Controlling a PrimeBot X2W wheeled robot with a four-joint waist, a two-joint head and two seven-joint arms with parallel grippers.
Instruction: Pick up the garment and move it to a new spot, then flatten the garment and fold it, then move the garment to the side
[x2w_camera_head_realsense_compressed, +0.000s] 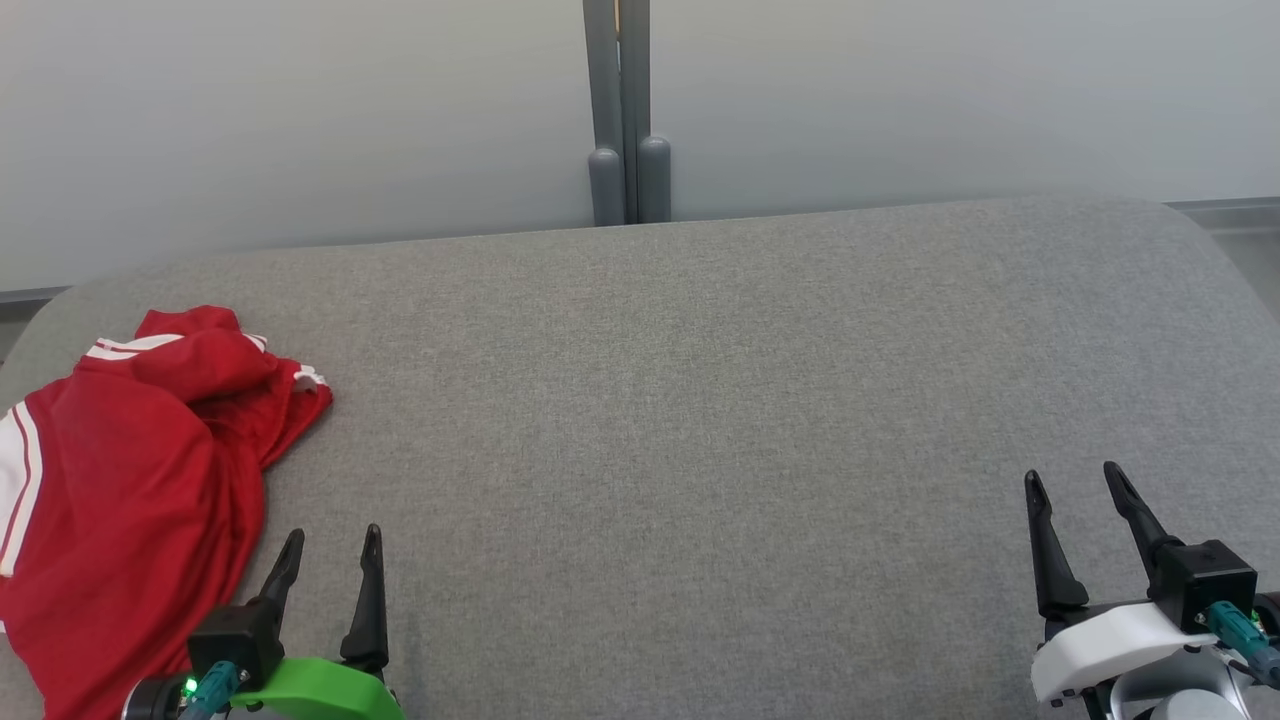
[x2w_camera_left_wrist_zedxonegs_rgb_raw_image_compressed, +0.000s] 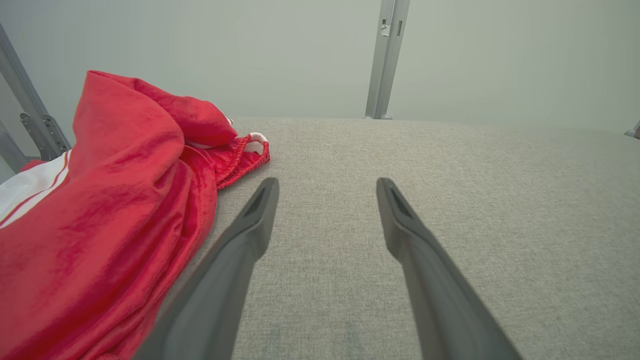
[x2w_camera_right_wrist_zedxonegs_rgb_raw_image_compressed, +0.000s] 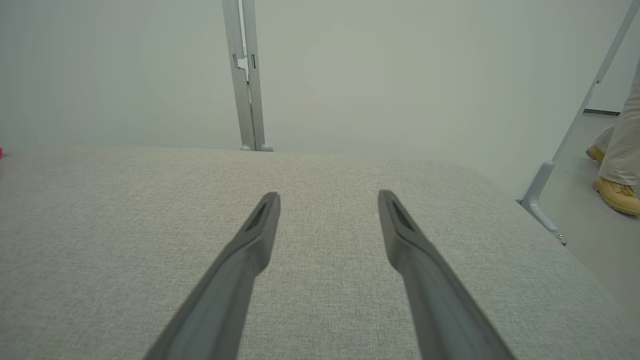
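The red garment (x2w_camera_head_realsense_compressed: 130, 480) is seen in a crumpled heap on the grey desk (x2w_camera_head_realsense_compressed: 700, 400), well to the left of the grey post (x2w_camera_head_realsense_compressed: 625, 110) and nearer the robot than it. The cloth is bunched up and its white stripes are folded over, so it is judged that nothing has been picked up, flattened or folded yet. The left gripper (x2w_camera_head_realsense_compressed: 333, 535) is held low, also left of the post and just beside the heap, likely so the cloth can be reached first. Its jaws are spread wide and nothing is pinched; only bare desk is seen between them. The right gripper (x2w_camera_head_realsense_compressed: 1072, 475) is held well to the right of the post, probably to leave room. Its jaws are spread wide too, and nothing is held.
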